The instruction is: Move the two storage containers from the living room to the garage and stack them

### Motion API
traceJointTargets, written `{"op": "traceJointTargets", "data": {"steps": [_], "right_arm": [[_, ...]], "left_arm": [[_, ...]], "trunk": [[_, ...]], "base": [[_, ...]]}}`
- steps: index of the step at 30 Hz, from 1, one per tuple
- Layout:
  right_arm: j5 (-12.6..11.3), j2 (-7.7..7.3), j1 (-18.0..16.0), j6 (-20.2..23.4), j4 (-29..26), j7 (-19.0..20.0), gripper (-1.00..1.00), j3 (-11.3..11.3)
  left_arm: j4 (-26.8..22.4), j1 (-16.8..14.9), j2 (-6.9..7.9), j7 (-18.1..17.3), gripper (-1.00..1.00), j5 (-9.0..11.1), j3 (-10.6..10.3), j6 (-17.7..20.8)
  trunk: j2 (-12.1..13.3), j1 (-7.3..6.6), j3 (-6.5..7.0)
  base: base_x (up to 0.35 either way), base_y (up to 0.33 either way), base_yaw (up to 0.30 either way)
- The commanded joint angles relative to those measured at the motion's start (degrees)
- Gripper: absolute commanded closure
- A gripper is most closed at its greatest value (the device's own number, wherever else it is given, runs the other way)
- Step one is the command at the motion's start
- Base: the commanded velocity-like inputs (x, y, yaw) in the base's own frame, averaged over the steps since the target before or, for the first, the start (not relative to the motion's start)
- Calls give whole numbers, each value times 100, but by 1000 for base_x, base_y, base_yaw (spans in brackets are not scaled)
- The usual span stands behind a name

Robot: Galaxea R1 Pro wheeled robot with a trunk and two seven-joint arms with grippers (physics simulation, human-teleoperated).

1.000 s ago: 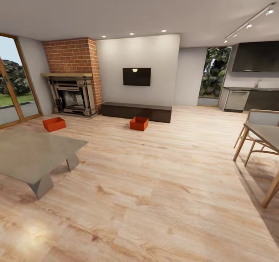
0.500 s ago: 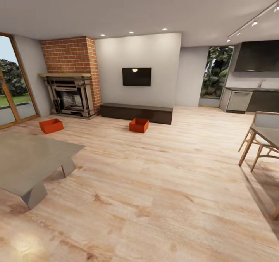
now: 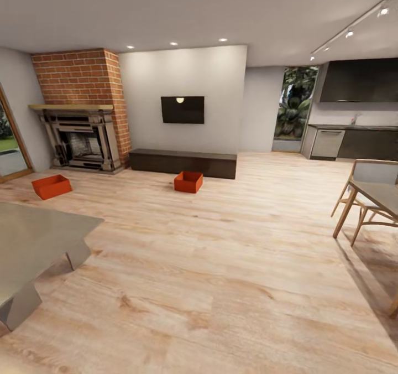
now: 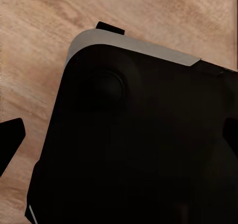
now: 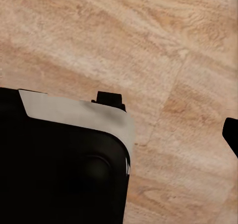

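Head view: two storage containers on living room wood floor, untouched, well apart. One container just before dark low cabinet under wall TV; other container near brick fireplace. Both far ahead of tools, well out of reach.

Judged progress: none yet; fetching, carrying to garage, stacking all left.

Grey low bench ahead on left-tool side, to skirt. Wooden chair on right-tool side. Open floor toward centre container.

Wrist views: dark robot base over planks; tool state, left and right: cannot tell.
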Motion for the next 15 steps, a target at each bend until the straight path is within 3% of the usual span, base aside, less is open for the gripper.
{"op": "traceJointTargets", "data": {"steps": [1, 4, 11, 15], "right_arm": [[-40, 3, -6, -26, 16, -2, -100, 50], [-37, 3, -6, -25, 16, -2, -100, 60], [-36, 3, -6, -27, 16, -2, -100, 60], [-36, 3, -6, -27, 16, 6, -100, 54]], "left_arm": [[-2, -1, -3, 1, -100, 7, 38, -10], [-2, -1, -3, 1, -100, 7, 38, -10], [1, -1, -12, 1, -100, 7, 38, -13], [1, -1, -12, 1, -100, 7, 38, -11]], "trunk": [[-2, 3, -5], [-2, 3, -5], [-2, 3, -5], [-2, 3, -5]], "base": [[325, 110, -28], [325, 111, -10], [325, 111, 212], [325, 111, 52]]}}
